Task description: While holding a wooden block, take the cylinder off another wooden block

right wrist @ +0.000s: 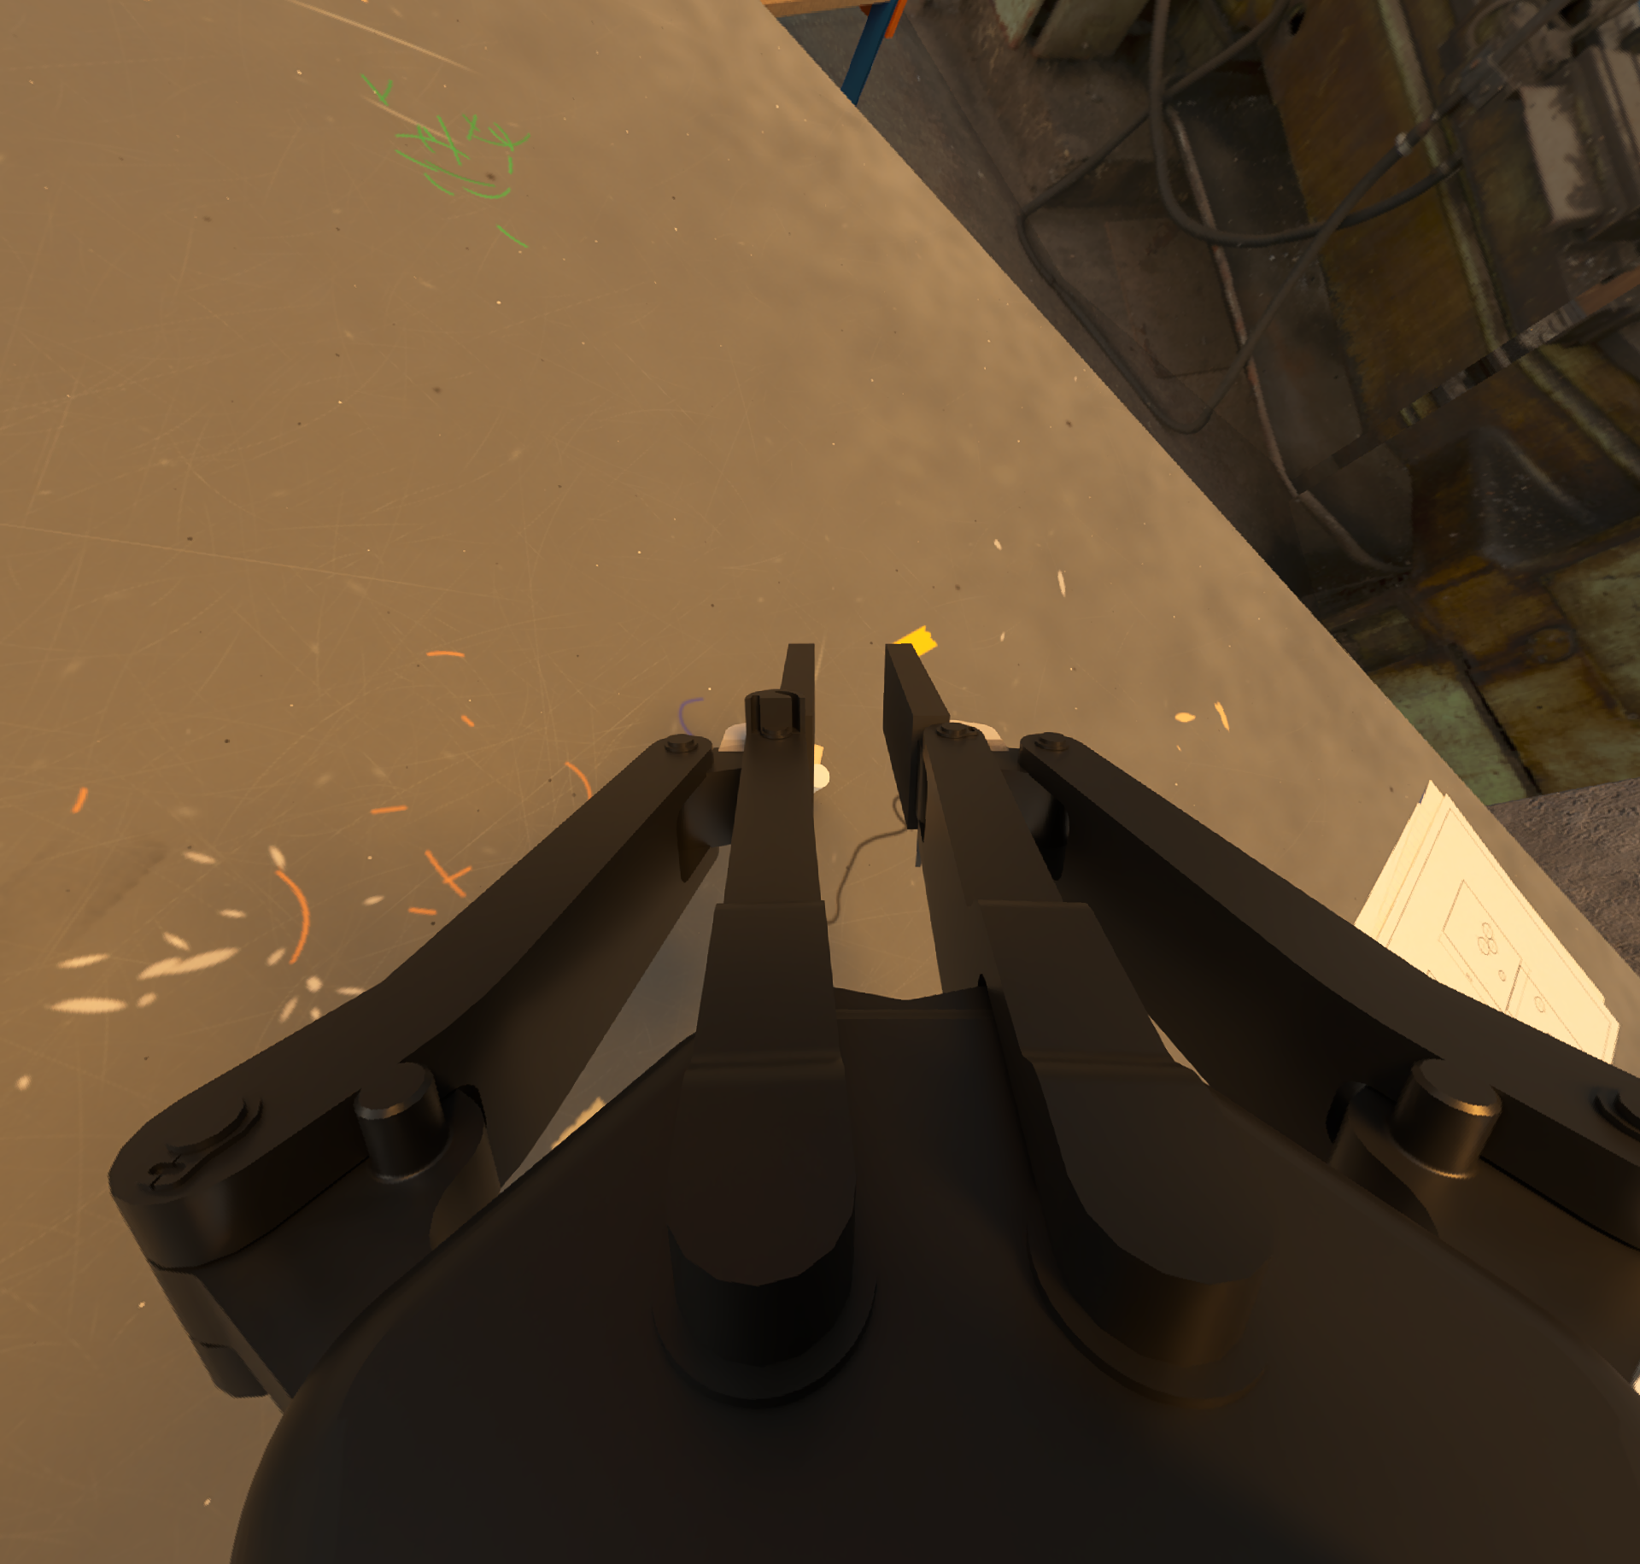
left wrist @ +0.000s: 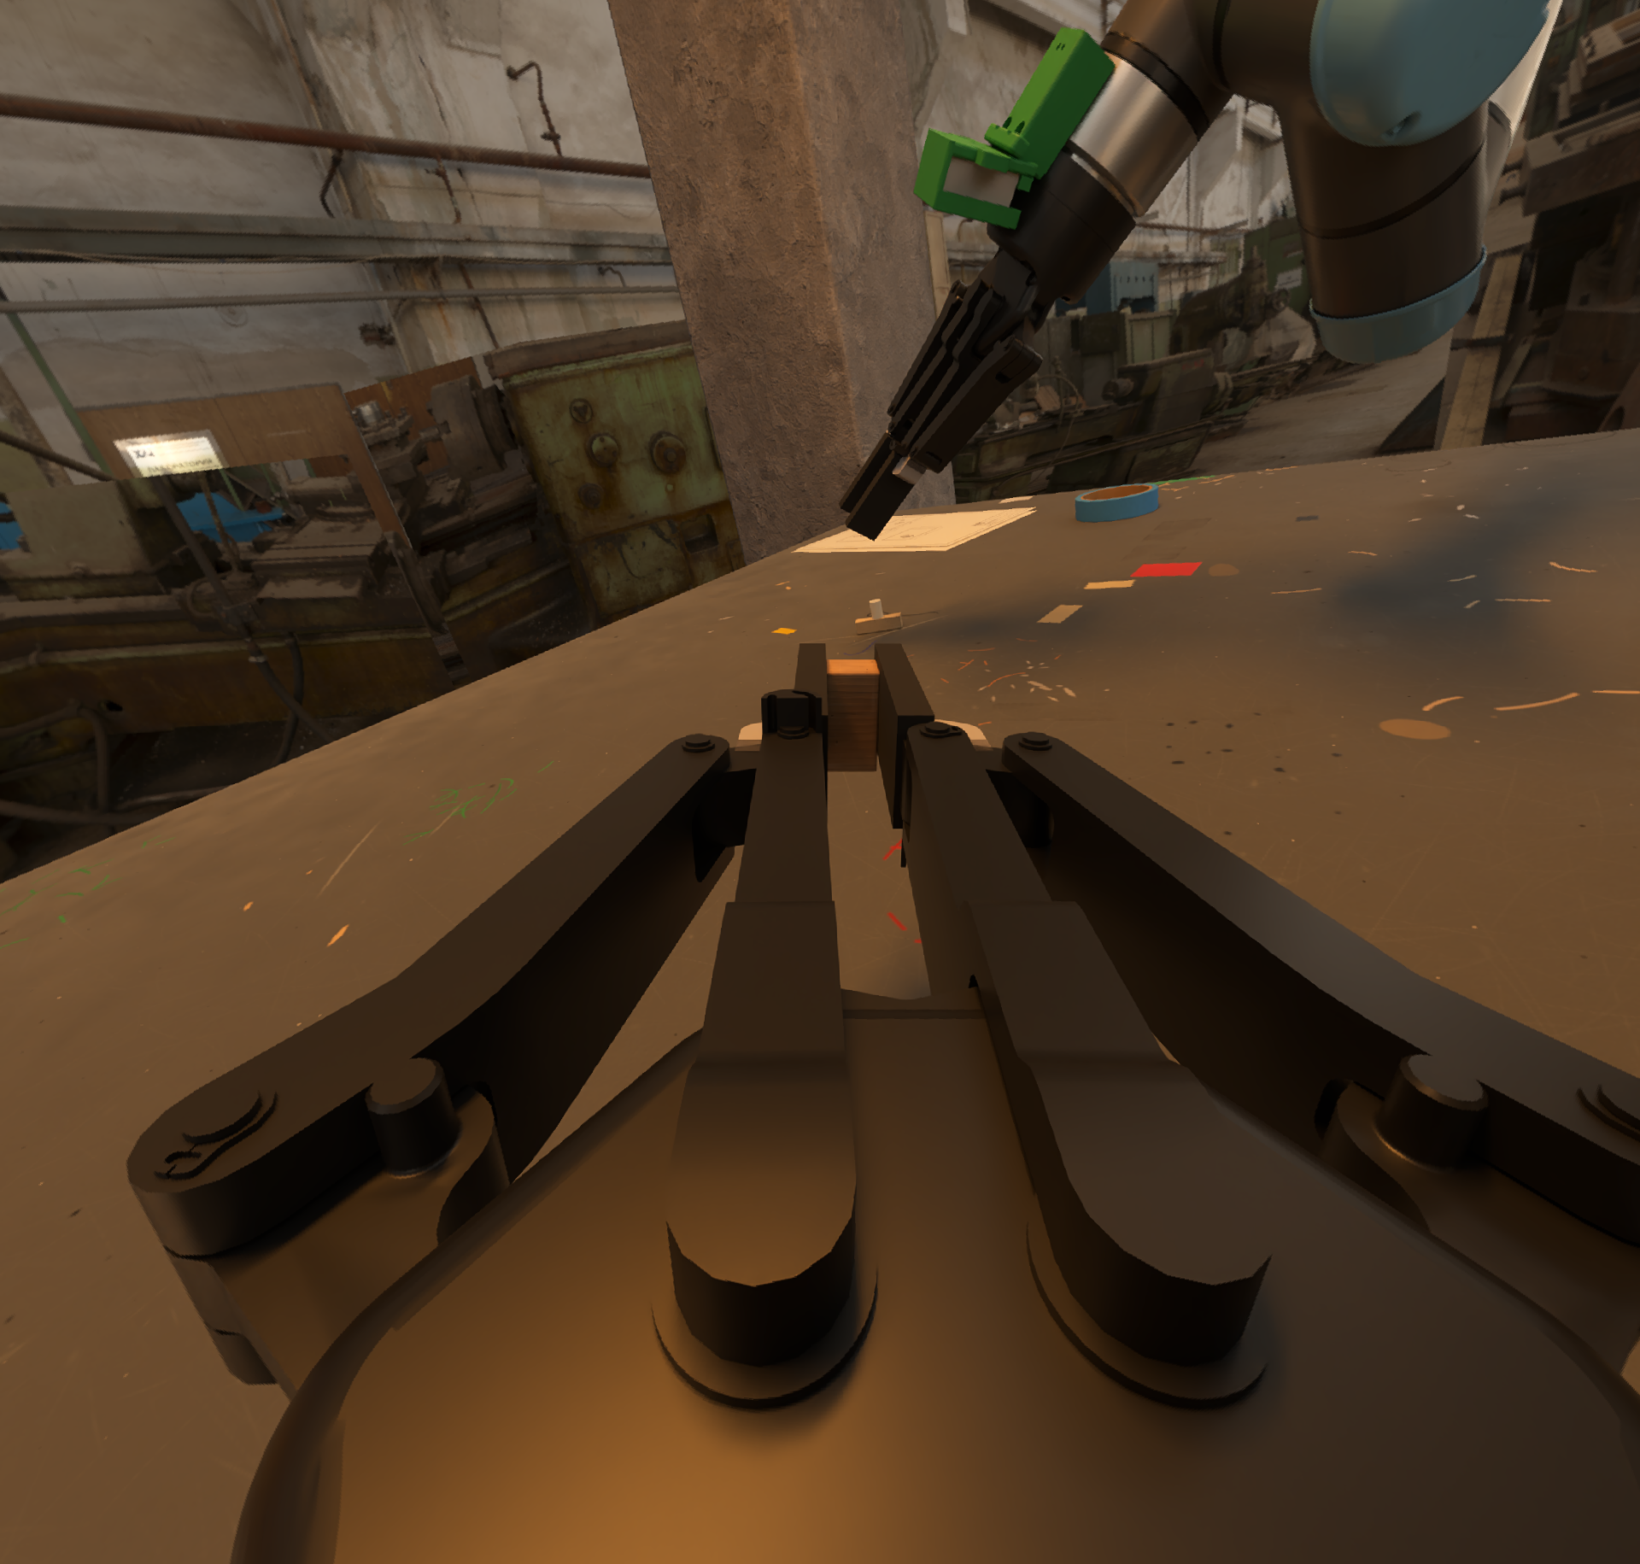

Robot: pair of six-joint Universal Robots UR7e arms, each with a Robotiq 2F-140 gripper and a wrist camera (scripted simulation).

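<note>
My left gripper (left wrist: 850,652) is shut on a small wooden block (left wrist: 852,714) and holds it just above the table (left wrist: 532,811). Beyond it, a second, flat wooden block (left wrist: 879,623) lies on the table with a small white cylinder (left wrist: 876,606) standing upright on it. My right gripper (left wrist: 874,523) hangs tilted above that cylinder without touching it. In the right wrist view the right gripper (right wrist: 850,647) has a narrow gap with nothing in it. A white and pale bit (right wrist: 821,771) peeks out beside its left finger; I cannot tell what it is.
A blue tape roll (left wrist: 1116,503) and white paper sheets (left wrist: 914,532) lie near the table's far edge; the sheets also show in the right wrist view (right wrist: 1491,927). The table edge (right wrist: 1109,385) runs diagonally, with old machines on the floor beyond. A concrete pillar (left wrist: 772,235) stands behind the table.
</note>
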